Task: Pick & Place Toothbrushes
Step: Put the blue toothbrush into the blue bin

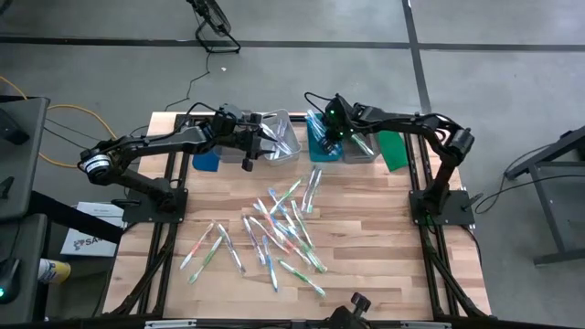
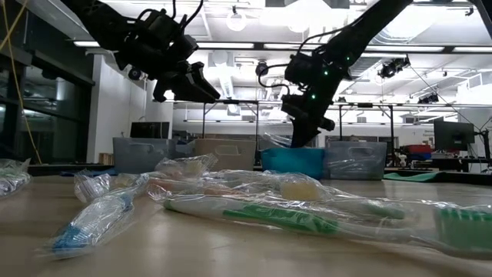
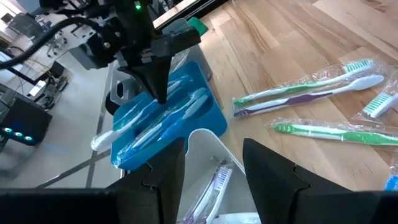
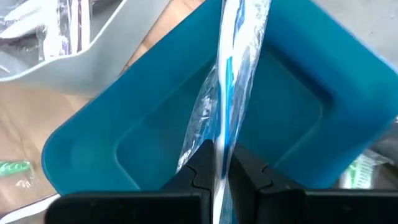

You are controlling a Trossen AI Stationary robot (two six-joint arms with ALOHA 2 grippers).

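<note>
Pinching a wrapped blue toothbrush (image 4: 231, 74), our right gripper (image 1: 331, 128) hangs over the glossy teal bin (image 4: 298, 112), jaws closed on its crinkly clear sleeve. Beside that bin, our left gripper (image 1: 259, 139) hovers spread above the pale bin (image 3: 205, 140). Before the teal bin, loose toothbrushes (image 1: 283, 228) litter the plank table (image 1: 384, 274).

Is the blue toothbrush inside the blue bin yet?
Not fully. The right gripper holds the wrapped toothbrush pinched in its fingers, hanging over the blue bin.

wrapped toothbrush (image 4: 231, 74) cut off at frame top, green brush head (image 2: 465, 227) clipped at low view's edge
</note>
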